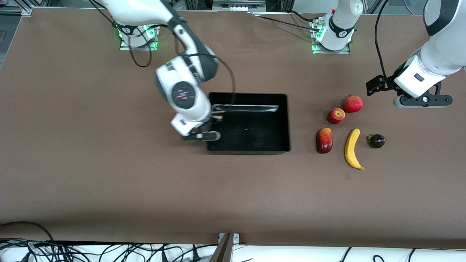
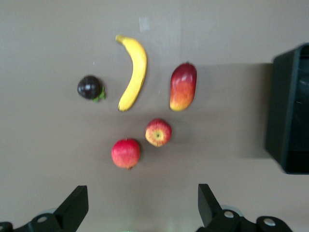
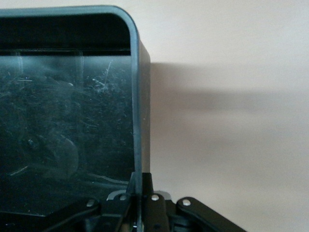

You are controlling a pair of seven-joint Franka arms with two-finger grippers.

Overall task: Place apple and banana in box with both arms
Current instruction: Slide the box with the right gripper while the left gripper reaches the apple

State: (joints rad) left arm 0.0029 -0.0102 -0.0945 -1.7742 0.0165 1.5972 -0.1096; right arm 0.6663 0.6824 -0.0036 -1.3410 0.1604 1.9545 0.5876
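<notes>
So our right gripper (image 3: 140, 193) fingers are clamped on the box (image 1: 287, 120) wall, left gripper (image 2: 140, 208) spread wide nearest the pomegranate (image 1: 336, 115), banana (image 1: 353, 148) lengthwise toward us

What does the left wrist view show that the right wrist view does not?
Only the left wrist view shows the fruit: the banana, the apple, a mango, a pomegranate, a dark round fruit, and the open left gripper over bare table.
Only the right wrist view shows the right gripper shut on the box wall, plus the scratched, fruitless inside.
Both show the black box and the brown table.
</notes>
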